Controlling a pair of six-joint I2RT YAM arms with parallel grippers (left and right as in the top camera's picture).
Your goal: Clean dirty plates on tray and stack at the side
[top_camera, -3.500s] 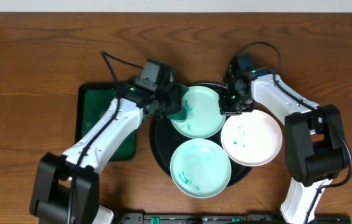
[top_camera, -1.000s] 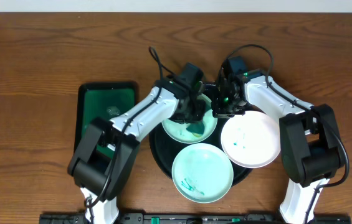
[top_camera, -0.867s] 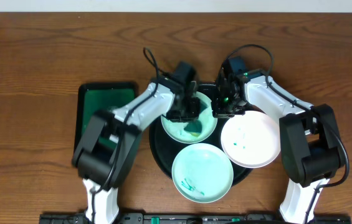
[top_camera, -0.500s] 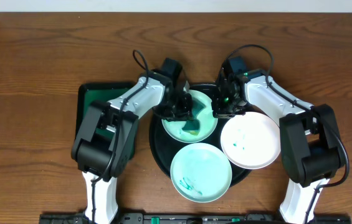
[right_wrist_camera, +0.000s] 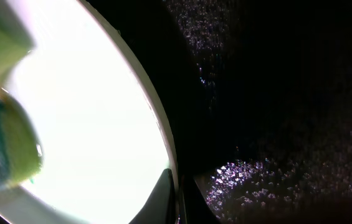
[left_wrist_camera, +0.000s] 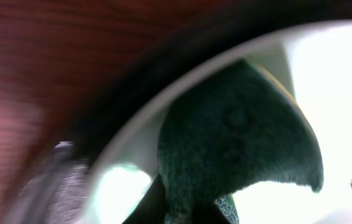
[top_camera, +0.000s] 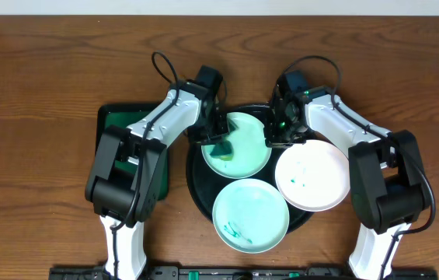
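Plates (top_camera: 250, 211) on black tray (top_camera: 197, 184): two mint, one white.

**Both arms reach inward, both end effectors closed**

Left arm (top_camera: 157, 128) rises from its base, elbow out, wrist angled down and to the right. Left end effector (top_camera: 217, 140) is clamped on a sponge (top_camera: 221, 148). Right arm (top_camera: 343, 124) arcs over, wrist turned left. Right end effector (top_camera: 273, 138) is pinched tight on a plate (top_camera: 244, 144) rim.
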